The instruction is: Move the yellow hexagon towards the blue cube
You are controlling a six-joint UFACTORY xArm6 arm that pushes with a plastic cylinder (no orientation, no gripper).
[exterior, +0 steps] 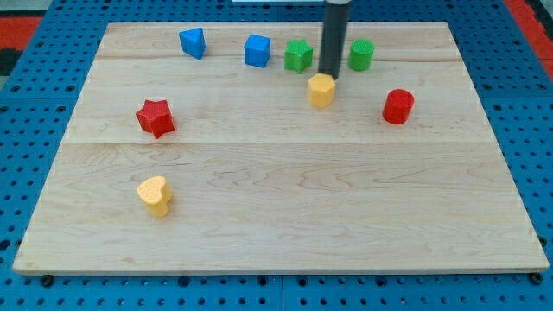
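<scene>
The wooden board (276, 216) lies on a blue perforated surface (26, 86) and carries eight small blocks. The arm ends in a straight dark rod and has no fingers, so there is nothing to open, close or grip. The rod comes down from the view's top, and its tip (329, 75) meets the upper back edge of the yellow hexagon (321, 90), touching it or very nearly so, from about 12 o'clock.

The yellow hexagon sits in the upper middle of the board, a little right of centre. The blue cube (257, 50) stands at about 10 o'clock from it, near the board's far edge. Between them, at about 11 o'clock from the hexagon and just beside the cube's right, is a green star-like block (298, 55). A green cylinder (361, 54) stands at about 1 o'clock from the hexagon, just right of the rod. A red cylinder (398, 105) lies at about 3 o'clock from the hexagon, apart from it.

Further left along the far edge, a blue triangular block (193, 41) stands at 9 o'clock from the cube. A red star (155, 117) sits on the left half of the board, and a yellow heart (155, 194) lies at 6 o'clock from it, well apart from the other blocks.
</scene>
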